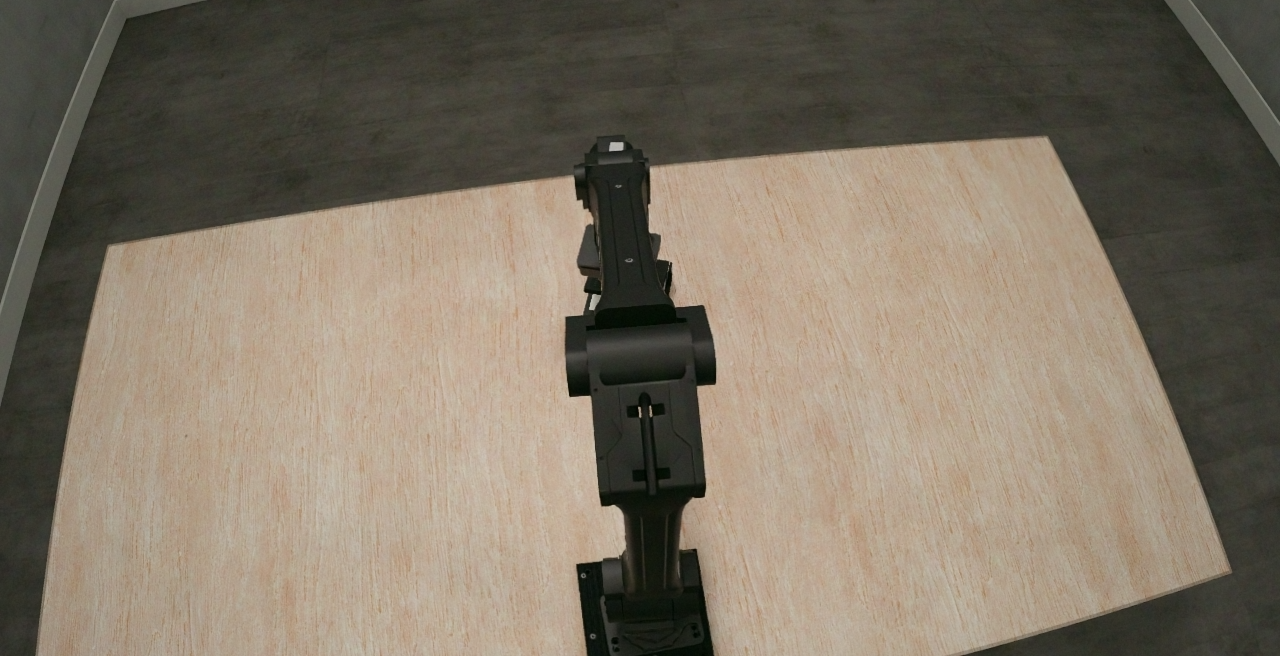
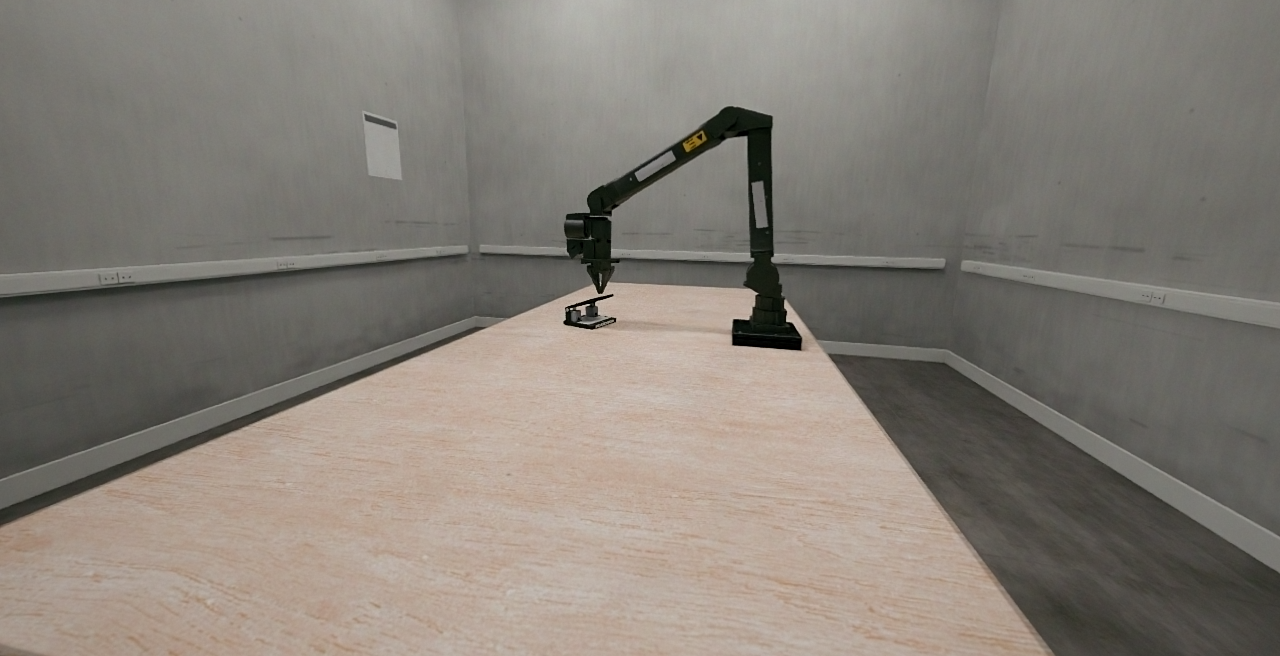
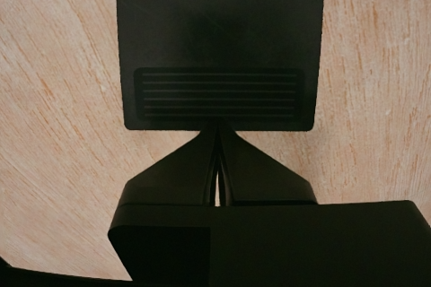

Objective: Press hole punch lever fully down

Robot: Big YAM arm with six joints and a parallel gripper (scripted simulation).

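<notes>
The black hole punch [image 2: 589,313] stands on the wooden table near its far edge, with its lever raised at a slant. In the wrist view the lever [image 3: 218,36] fills the upper middle, with a ribbed pad [image 3: 218,95] at its near end. My gripper [image 2: 600,281] is shut and empty, pointing straight down a little above the lever's raised end. In the wrist view the fingertips [image 3: 217,134] sit at the ribbed pad's near edge. In the overhead view the arm hides most of the punch. I cannot make out the paper.
The arm's base [image 2: 766,333] is bolted at the table's edge to the right of the punch. The table's far edge runs just behind the punch [image 1: 572,182].
</notes>
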